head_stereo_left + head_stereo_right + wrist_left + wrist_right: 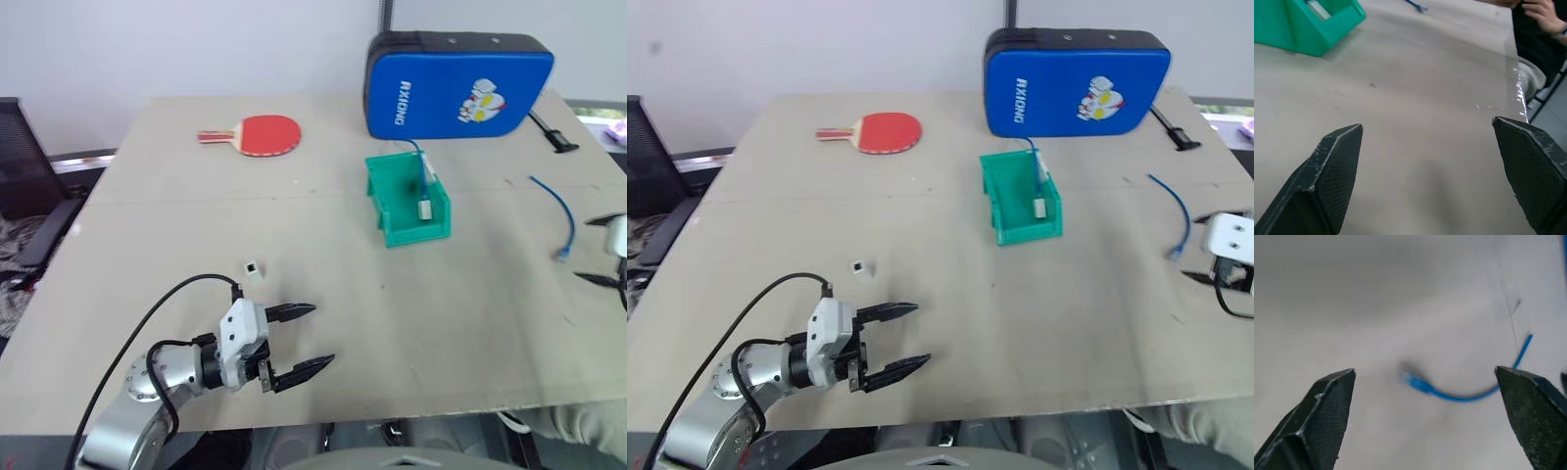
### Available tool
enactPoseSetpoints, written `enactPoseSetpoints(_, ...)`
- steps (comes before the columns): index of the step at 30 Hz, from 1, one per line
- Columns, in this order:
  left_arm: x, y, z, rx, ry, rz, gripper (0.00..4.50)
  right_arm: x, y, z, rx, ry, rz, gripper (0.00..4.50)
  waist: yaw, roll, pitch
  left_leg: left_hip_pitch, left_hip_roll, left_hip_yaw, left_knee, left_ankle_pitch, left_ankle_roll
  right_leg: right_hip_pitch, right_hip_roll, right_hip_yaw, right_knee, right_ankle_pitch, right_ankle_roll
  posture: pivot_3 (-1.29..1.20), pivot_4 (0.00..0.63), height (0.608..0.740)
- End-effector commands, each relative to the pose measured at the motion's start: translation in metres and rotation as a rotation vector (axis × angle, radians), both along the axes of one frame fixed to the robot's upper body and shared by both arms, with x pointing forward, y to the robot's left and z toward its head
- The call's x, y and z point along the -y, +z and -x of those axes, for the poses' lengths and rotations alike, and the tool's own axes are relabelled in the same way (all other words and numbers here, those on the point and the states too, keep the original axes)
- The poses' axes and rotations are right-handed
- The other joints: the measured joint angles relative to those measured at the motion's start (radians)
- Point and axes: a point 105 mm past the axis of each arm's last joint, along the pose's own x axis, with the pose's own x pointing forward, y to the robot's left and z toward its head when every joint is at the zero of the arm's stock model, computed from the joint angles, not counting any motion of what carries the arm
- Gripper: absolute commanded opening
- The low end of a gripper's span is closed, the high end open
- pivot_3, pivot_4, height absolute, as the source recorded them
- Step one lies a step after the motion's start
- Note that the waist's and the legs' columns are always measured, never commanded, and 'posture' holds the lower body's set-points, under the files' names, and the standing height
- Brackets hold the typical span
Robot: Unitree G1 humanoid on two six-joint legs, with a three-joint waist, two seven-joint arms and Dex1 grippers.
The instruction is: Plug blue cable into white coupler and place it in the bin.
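The blue cable [561, 220] lies curved on the table at the right, one plug end toward my right gripper [586, 250]. That gripper is open just short of it, and the cable [1449, 394] lies between and beyond its fingers in the right wrist view. The white coupler [253, 266] sits alone on the table at the near left. Just in front of it, my left gripper [323, 335] is open, empty and pointing right. The green bin [378, 191] stands mid-table, and another blue cable with a white piece [425, 208] on its end rests inside.
A big blue padded case [456, 86] stands behind the bin. A red paddle [263, 134] lies at the back left and a black tool [554, 132] at the back right. A person's hand [1542, 12] shows past the table's right edge.
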Motion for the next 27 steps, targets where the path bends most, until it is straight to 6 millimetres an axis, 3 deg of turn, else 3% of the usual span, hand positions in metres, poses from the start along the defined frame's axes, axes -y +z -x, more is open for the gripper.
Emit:
enactPoseSetpoints(1, 0.004, 0.007, 0.001, 0.054, -0.006, 0.013, 4.38, 0.019, -0.011, -0.008, -0.076, 0.061, 0.233, 4.50, -0.001, 0.001, 0.001, 0.000, 0.000, 0.001, -0.001, 0.000, 0.000, -0.001, 0.000, 0.001, 0.000, 0.002, -0.004, 0.00, 0.150, 0.740)
enactPoseSetpoints(6, 0.002, 0.006, 0.000, 0.058, 0.010, 0.016, 4.38, 0.025, -0.015, -0.027, -0.098, 0.133, 0.448, 4.50, -0.004, 0.001, 0.001, 0.001, 0.001, 0.002, -0.001, -0.001, 0.002, -0.003, 0.001, 0.008, 0.000, 0.003, -0.005, 0.00, 0.150, 0.740)
enactPoseSetpoints(11, 0.002, 0.004, 0.000, 0.059, 0.017, 0.018, 4.38, -0.005, -0.022, -0.054, -0.103, 0.272, 0.541, 4.50, -0.017, 0.000, 0.002, 0.002, 0.001, 0.010, -0.001, -0.002, 0.003, -0.004, -0.001, 0.015, 0.000, 0.003, -0.005, 0.00, 0.150, 0.740)
enactPoseSetpoints(14, 0.002, 0.004, 0.000, 0.065, 0.019, 0.017, 4.50, -0.020, -0.032, -0.061, -0.119, 0.337, 0.566, 3.73, -0.021, -0.002, 0.001, 0.002, 0.001, 0.010, -0.001, -0.002, 0.004, -0.004, 0.000, 0.015, 0.001, 0.004, -0.006, 0.00, 0.150, 0.740)
enactPoseSetpoints(17, 0.002, 0.005, 0.000, 0.072, 0.031, 0.016, 4.50, -0.027, -0.042, -0.062, -0.153, 0.372, 0.580, 2.23, -0.027, -0.007, -0.001, 0.002, 0.001, 0.009, -0.001, -0.002, 0.004, -0.004, 0.000, 0.015, 0.001, 0.004, -0.006, 0.00, 0.150, 0.740)
enactPoseSetpoints(18, 0.002, 0.005, 0.000, 0.074, 0.034, 0.015, 4.50, -0.027, -0.044, -0.061, -0.167, 0.378, 0.585, 2.23, -0.028, -0.008, -0.001, 0.002, 0.001, 0.009, -0.001, -0.002, 0.004, -0.004, -0.001, 0.015, 0.001, 0.004, -0.006, 0.00, 0.150, 0.740)
enactPoseSetpoints(19, 0.003, 0.006, -0.001, 0.075, 0.037, 0.015, 4.50, -0.027, -0.045, -0.060, -0.179, 0.377, 0.579, 1.68, -0.034, -0.010, -0.001, 0.003, 0.001, 0.009, -0.001, -0.002, 0.004, -0.004, -0.002, 0.016, 0.001, 0.004, -0.006, 0.00, 0.150, 0.740)
enactPoseSetpoints(21, 0.003, 0.006, -0.001, 0.077, 0.039, 0.015, 4.50, -0.027, -0.046, -0.058, -0.190, 0.375, 0.566, 1.20, -0.034, -0.011, -0.001, 0.007, 0.002, 0.012, -0.001, -0.002, 0.004, -0.001, -0.002, 0.018, 0.001, 0.005, -0.007, 0.00, 0.150, 0.740)
enactPoseSetpoints(24, 0.004, 0.007, -0.003, 0.080, 0.040, 0.015, 4.50, -0.034, -0.040, -0.056, -0.173, 0.392, 0.497, 0.02, -0.035, -0.011, 0.000, 0.012, 0.004, 0.013, -0.001, -0.002, 0.004, 0.003, 0.000, 0.019, 0.001, 0.005, -0.007, 0.00, 0.150, 0.740)
enactPoseSetpoints(27, 0.004, 0.007, -0.004, 0.080, 0.038, 0.014, 4.50, -0.054, -0.030, -0.057, -0.144, 0.420, 0.345, 0.02, -0.035, -0.011, 0.001, 0.014, 0.005, 0.014, -0.002, -0.002, 0.004, 0.005, 0.005, 0.020, 0.002, 0.005, -0.007, 0.00, 0.150, 0.740)
